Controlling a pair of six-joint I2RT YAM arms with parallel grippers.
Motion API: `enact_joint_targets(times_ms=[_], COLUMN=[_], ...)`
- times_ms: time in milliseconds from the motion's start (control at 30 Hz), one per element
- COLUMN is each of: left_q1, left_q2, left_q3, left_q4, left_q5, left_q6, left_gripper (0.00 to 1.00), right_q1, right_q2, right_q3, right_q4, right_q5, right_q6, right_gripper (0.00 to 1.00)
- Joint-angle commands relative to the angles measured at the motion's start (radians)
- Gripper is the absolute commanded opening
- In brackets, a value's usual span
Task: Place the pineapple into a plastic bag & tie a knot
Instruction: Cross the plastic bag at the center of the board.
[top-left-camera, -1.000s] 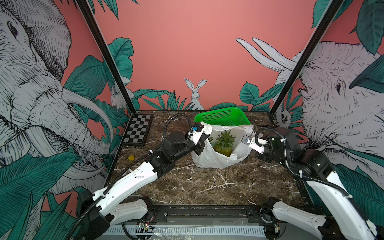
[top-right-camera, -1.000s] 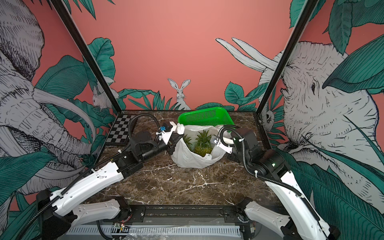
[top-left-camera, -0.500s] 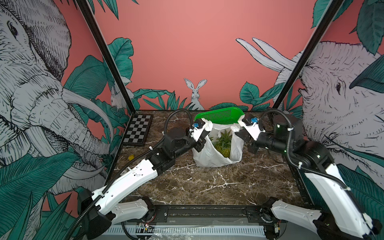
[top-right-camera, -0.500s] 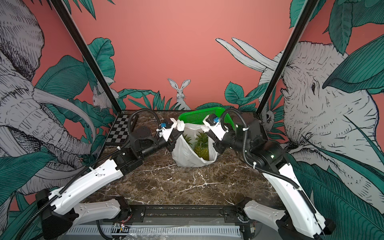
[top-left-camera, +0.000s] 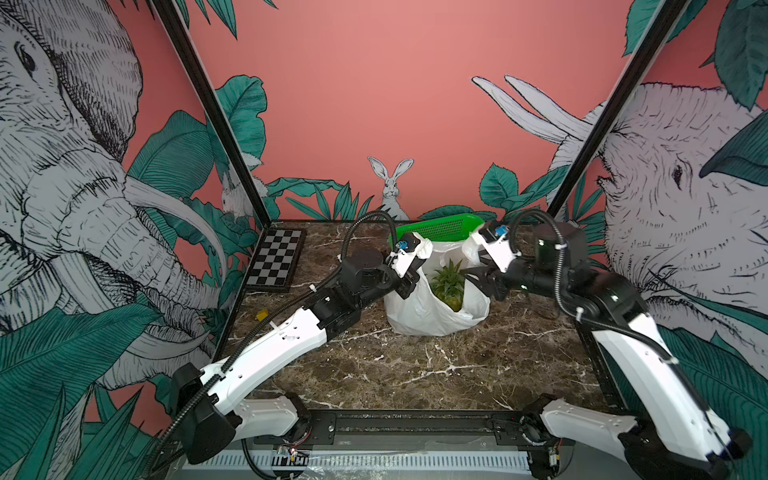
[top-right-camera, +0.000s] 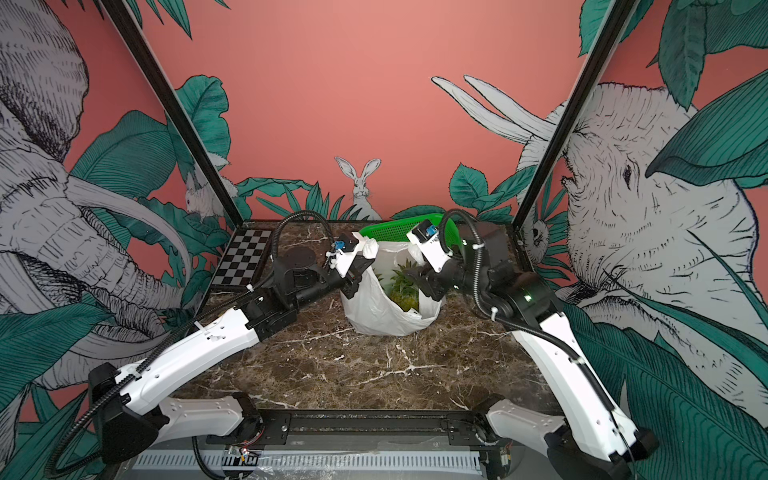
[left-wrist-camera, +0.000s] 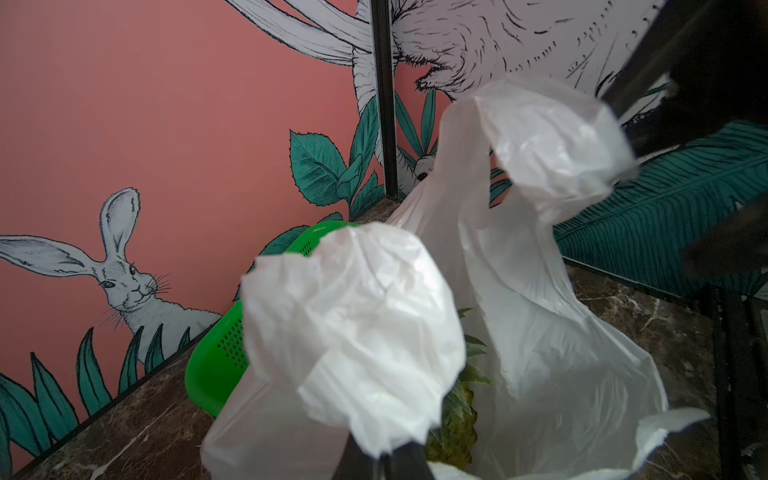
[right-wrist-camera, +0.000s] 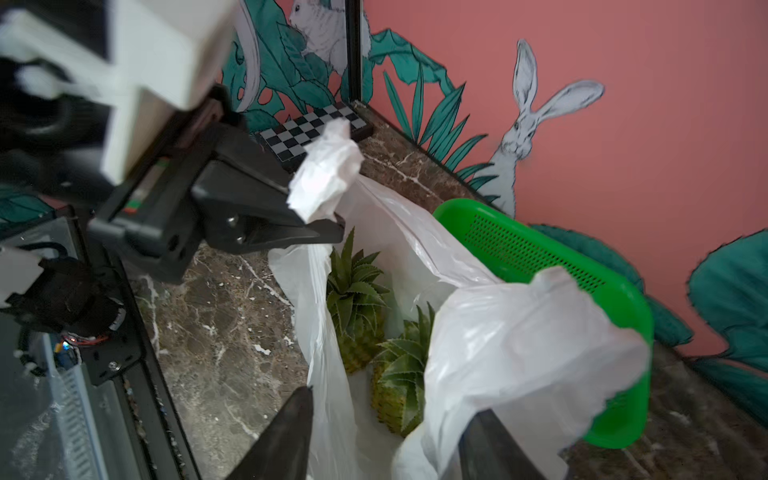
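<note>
Although both top views take in the whole table (top-left-camera: 415, 365), they hide most of what the plastic bag (top-left-camera: 432, 309) holds: a single pineapple (top-left-camera: 449, 280) crown rises in its open mouth. The bag stands at the middle rear, just in front of the green basket (top-left-camera: 440, 226), covering that basket's front. The left claw (top-left-camera: 417, 270) is pressed together on the left handle (top-left-camera: 426, 248); the right claw (top-left-camera: 478, 282) is spread beside the right handle (top-left-camera: 470, 251). One chessboard (top-left-camera: 276, 262) lies well apart in the rear left corner, and a yellow scrap (top-left-camera: 261, 316), too small to name, sits near the left edge.

In the left wrist view the pinched left handle (left-wrist-camera: 353, 332) blocks most of the bag's inside. The left claw (left-wrist-camera: 380, 455) is cut off by the frame, and the right arm is only a dark blur. The right handle (left-wrist-camera: 540, 137) stands free, apart from the other, untied.

In the right wrist view two pineapples (right-wrist-camera: 353, 299) lie side by side in the bag (right-wrist-camera: 316, 332). The right claw's blurred fingers (right-wrist-camera: 286, 436) stand wide, with bag wall and right handle (right-wrist-camera: 532, 345) between them; whether plastic touches them I cannot tell. Two handles, one basket (right-wrist-camera: 540, 249).
</note>
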Motion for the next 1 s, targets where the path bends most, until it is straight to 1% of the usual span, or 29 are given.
enact_joint_targets(times_ms=[0,67,100,167,200,300,333,400,467,567,733,833,967], left_q1=[0.009,0.014,0.015,0.017,0.019,0.023,0.025,0.029,0.033,0.038,0.046,0.050,0.056], left_q2=[-0.004,-0.001,-0.001,-0.002,-0.004,-0.008,-0.010,-0.014,-0.018,-0.021,-0.030,-0.039,-0.047], left_q3=[0.036,0.038,0.039,0.036,0.034,0.038,0.039,0.037,0.037,0.036,0.036,0.030,0.022], left_q4=[0.002,0.000,-0.004,-0.004,-0.007,-0.017,-0.022,-0.029,-0.035,-0.038,-0.047,-0.052,-0.055], left_q5=[0.011,0.014,0.018,0.025,0.028,0.040,0.045,0.053,0.062,0.073,0.089,0.095,0.102], left_q6=[-0.001,-0.002,0.000,0.002,0.004,0.010,0.014,0.023,0.026,0.029,0.033,0.036,0.041], left_gripper=[0.00,0.00,0.00,0.00,0.00,0.00,0.00,0.00,0.00,0.00,0.00,0.00,0.00], right_q1=[0.000,0.001,0.001,0.001,0.000,0.001,0.001,0.000,-0.003,-0.025,-0.063,-0.087,-0.094], right_q2=[-0.083,-0.103,-0.112,-0.128,-0.134,-0.121,-0.120,-0.127,-0.131,-0.105,-0.025,0.023,0.073], right_q3=[0.068,0.117,0.132,0.116,0.098,0.089,0.083,0.057,0.037,0.019,0.035,0.064,0.094], right_q4=[-0.123,-0.199,-0.230,-0.255,-0.247,-0.270,-0.273,-0.260,-0.251,-0.215,-0.135,-0.136,-0.143], right_q5=[0.077,0.149,0.193,0.250,0.270,0.259,0.280,0.362,0.407,0.409,0.306,0.239,0.172], right_q6=[-0.228,-0.341,-0.411,-0.568,-0.626,-0.784,-0.824,-0.918,-0.989,-1.048,-1.059,-1.060,-1.070], right_gripper=[0.60,0.65,0.69,0.78,0.81,0.84,0.86,0.87,0.88,0.88,0.87,0.87,0.86])
